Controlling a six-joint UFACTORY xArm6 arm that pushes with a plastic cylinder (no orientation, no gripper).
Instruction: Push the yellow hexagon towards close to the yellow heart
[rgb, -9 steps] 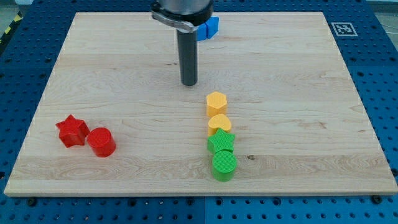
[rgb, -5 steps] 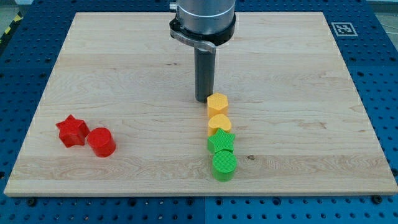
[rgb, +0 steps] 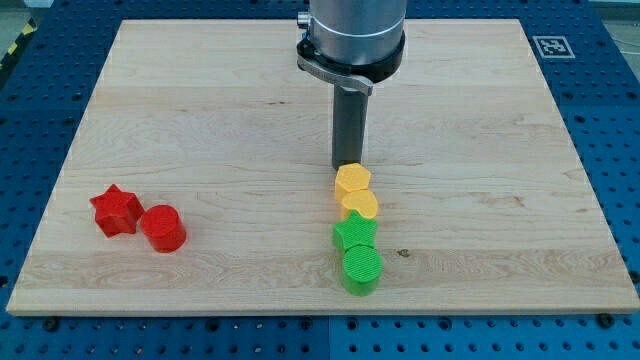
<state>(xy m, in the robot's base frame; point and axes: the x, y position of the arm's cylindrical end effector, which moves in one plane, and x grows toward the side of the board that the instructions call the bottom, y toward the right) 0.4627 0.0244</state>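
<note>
The yellow hexagon (rgb: 352, 181) lies right of the board's middle, touching the yellow heart (rgb: 359, 206) just below it. My tip (rgb: 349, 164) stands at the hexagon's top edge, touching it or nearly so. Below the heart a green star (rgb: 355, 232) and a green cylinder (rgb: 361, 268) continue the column, each touching the one above.
A red star (rgb: 116, 210) and a red cylinder (rgb: 162, 228) sit together at the board's lower left. The wooden board (rgb: 200, 120) lies on a blue perforated table. A fiducial marker (rgb: 551, 46) is at the top right corner.
My tip moved right and down to the hexagon's top edge. The hexagon shifted down and slightly right against the heart. The blue block at the top is now hidden behind the arm.
</note>
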